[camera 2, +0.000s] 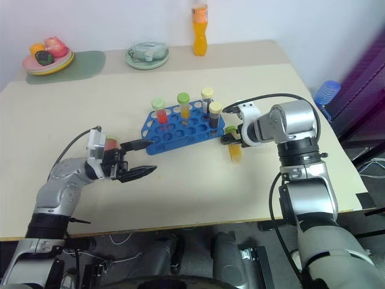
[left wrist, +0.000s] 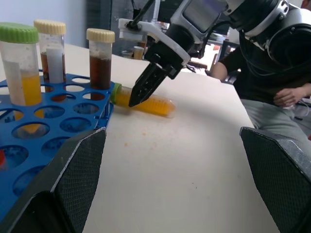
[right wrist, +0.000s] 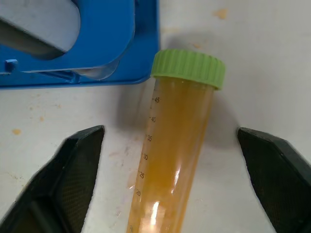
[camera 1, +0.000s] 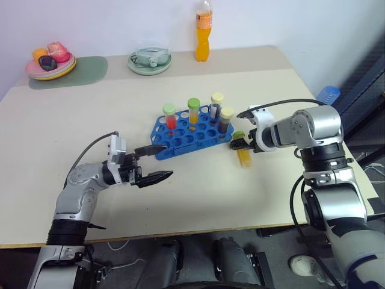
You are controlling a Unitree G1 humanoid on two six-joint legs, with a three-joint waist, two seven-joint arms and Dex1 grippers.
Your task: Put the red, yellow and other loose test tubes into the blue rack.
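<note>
The blue rack (camera 1: 191, 131) stands mid-table and holds several upright tubes: a red one with a green cap (camera 1: 170, 115), an orange-yellow one (camera 1: 193, 112) and two dark ones with cream caps (camera 1: 227, 118). A loose yellow tube with a green cap (right wrist: 175, 145) lies flat on the table just off the rack's right end. My right gripper (right wrist: 177, 170) points down over it, open, one finger (right wrist: 77, 170) on each side and clear of the tube. My left gripper (camera 1: 161, 162) hovers open and empty by the rack's front left corner.
An orange drink bottle (camera 1: 204, 33), a green dish (camera 1: 149, 61) and a plate of toy food (camera 1: 50, 64) on a green mat (camera 1: 81, 71) line the far edge. A person (left wrist: 272, 82) sits beyond the table's right side, where the edge is close.
</note>
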